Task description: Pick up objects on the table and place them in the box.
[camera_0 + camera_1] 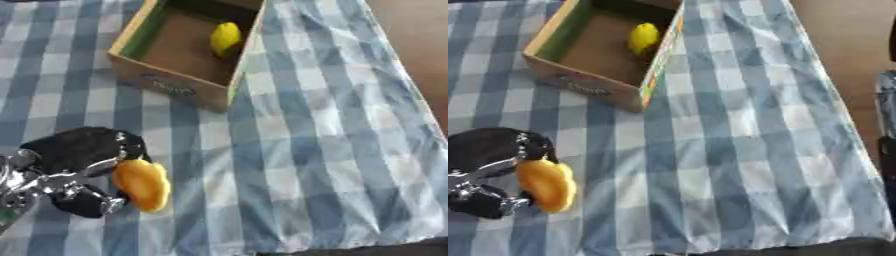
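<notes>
Left hand [74,172] is clamped on a piece of bread; the box [166,84] label is unreadable; a yellow fruit [225,38] lies inside.

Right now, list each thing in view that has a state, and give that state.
Box: open at the top, upright on the checked cloth, one item inside.
Yellow fruit: lying in the box, against its right wall.
Piece of bread: outside the box, held by the left hand near the lower left.
Left hand: fingers curled on the piece of bread.
Right hand: partly in view at the right edge.
</notes>
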Controlling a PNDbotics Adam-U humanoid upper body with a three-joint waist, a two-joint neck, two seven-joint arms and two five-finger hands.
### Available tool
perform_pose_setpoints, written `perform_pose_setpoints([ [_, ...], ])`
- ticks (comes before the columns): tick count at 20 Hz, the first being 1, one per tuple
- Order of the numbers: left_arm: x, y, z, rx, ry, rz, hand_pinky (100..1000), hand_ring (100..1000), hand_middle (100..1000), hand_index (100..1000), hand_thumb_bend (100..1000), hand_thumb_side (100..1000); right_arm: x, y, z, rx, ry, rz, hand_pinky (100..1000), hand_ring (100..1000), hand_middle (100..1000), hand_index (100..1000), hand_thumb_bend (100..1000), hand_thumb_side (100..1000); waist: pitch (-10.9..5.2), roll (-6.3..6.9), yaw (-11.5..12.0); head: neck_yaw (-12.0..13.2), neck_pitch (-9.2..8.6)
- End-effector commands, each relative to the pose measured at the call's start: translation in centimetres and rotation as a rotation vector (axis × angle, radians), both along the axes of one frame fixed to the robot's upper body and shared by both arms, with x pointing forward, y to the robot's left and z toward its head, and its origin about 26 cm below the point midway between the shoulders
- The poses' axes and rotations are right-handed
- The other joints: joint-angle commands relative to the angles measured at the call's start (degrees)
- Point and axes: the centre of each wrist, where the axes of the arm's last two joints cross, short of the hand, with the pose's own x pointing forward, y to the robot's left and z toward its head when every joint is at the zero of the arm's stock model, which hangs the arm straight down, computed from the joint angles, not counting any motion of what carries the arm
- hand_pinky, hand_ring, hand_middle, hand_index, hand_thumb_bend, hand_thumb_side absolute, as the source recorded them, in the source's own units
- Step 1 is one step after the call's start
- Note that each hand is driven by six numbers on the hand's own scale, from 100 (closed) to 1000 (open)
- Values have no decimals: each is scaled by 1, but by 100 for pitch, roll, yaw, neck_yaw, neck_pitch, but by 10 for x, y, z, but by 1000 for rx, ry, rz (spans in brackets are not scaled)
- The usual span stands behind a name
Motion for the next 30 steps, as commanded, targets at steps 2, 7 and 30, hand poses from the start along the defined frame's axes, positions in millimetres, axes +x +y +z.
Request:
perform_pose_setpoints([
  [2,1,9,21,-36,-91,-4,776,743,692,731,100,100,-5,-2,10,-20,-35,-6,734,860,701,720,100,647,-118,-9,17,-24,-38],
  [7,8,14,56,-117,-249,-6,772,733,680,727,100,100,-5,-2,12,-25,-41,-7,735,859,700,720,100,646,-115,-17,33,-54,-36],
  [30,142,30,149,-307,-712,373,761,710,670,750,127,100,1,20,46,-69,-149,118,736,859,699,721,100,643,439,110,-775,777,-583],
])
